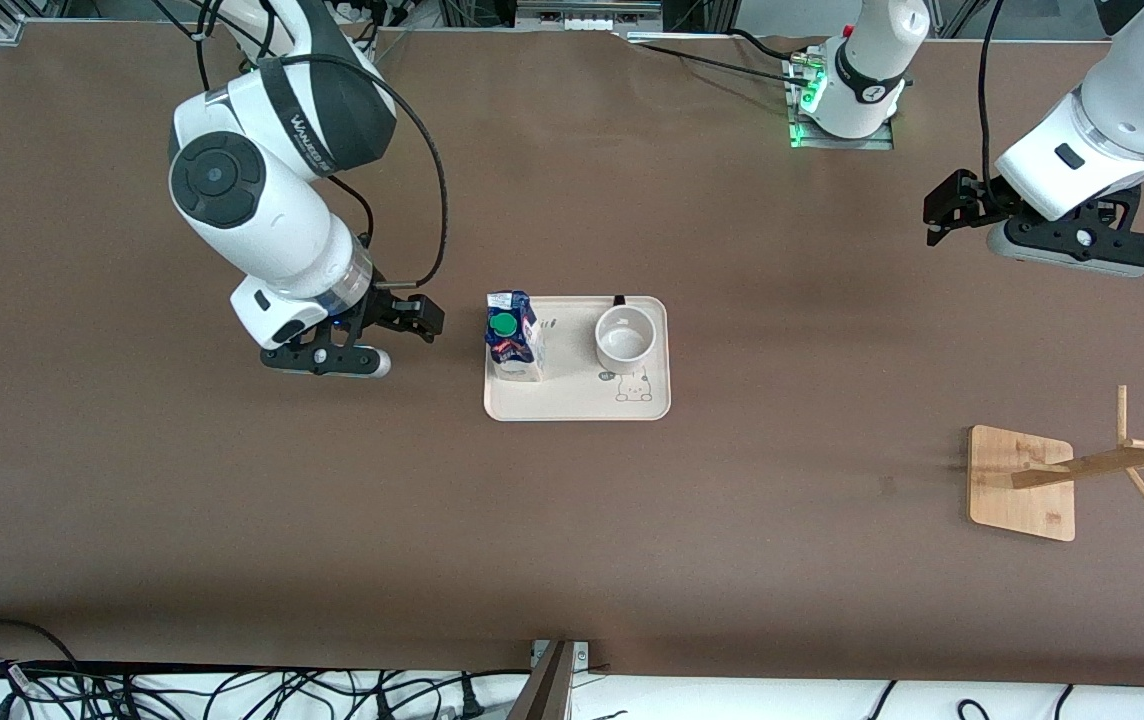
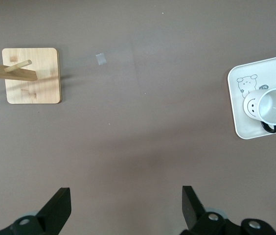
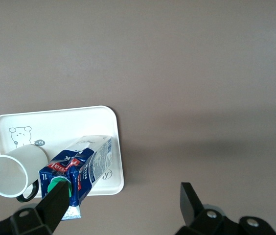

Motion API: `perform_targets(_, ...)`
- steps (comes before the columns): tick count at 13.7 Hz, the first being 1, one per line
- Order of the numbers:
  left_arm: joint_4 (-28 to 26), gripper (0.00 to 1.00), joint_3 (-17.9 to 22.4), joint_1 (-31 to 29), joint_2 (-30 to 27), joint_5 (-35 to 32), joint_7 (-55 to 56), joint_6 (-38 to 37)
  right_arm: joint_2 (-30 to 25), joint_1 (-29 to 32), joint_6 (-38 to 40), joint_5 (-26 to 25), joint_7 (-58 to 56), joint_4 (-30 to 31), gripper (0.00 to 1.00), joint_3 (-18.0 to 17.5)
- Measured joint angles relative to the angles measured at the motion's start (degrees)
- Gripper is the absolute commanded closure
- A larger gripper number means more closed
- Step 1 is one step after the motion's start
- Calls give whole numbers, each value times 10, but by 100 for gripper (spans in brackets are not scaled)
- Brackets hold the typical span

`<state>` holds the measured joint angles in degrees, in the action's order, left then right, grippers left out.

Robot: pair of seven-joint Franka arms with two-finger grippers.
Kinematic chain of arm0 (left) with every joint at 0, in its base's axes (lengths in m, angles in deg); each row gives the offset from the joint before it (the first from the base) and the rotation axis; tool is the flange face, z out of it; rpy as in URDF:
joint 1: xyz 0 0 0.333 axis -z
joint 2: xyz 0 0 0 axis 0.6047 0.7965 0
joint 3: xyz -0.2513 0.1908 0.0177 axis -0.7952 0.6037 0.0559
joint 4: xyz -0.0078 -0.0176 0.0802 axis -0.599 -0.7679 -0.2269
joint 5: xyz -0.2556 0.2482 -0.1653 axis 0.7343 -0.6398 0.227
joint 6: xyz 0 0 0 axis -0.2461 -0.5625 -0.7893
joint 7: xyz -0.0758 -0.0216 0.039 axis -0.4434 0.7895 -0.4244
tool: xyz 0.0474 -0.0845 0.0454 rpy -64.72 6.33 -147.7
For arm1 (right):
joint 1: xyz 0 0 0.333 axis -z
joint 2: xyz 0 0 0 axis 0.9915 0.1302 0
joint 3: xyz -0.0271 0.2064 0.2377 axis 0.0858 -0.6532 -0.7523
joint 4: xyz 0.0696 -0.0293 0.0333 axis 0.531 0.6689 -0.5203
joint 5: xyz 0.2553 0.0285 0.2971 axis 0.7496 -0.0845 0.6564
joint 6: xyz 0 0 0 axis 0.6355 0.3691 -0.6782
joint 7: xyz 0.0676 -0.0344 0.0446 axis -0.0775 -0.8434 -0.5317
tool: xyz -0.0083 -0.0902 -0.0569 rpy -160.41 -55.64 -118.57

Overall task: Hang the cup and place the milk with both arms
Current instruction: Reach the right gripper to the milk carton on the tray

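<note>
The white cup (image 1: 624, 337) stands upright on a cream tray (image 1: 577, 400) in the middle of the table, its black handle pointing toward the robots' bases. The milk carton (image 1: 514, 334) stands on the same tray at the end toward the right arm. My right gripper (image 1: 424, 318) is open and empty over the bare table beside the carton. The right wrist view shows the carton (image 3: 81, 169), the cup (image 3: 11, 171) and my open right gripper (image 3: 123, 205). My left gripper (image 1: 944, 212) is open and empty, up over the table toward the left arm's end. The left wrist view shows the cup (image 2: 271, 105) with its smiley face.
A wooden cup rack (image 1: 1082, 470) with slanted pegs stands on a square base (image 1: 1020, 482) toward the left arm's end, nearer the front camera than the tray. It also shows in the left wrist view (image 2: 33, 75). The brown table (image 1: 782, 450) lies between tray and rack.
</note>
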<state>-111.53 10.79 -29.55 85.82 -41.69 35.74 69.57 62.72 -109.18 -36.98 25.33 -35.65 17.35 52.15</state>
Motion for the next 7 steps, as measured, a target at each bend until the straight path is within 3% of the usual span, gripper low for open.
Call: perform_targets(7, 1, 0, -9, 5, 3, 1, 0, -6, 17, -18, -1, 0, 10, 0, 0, 0)
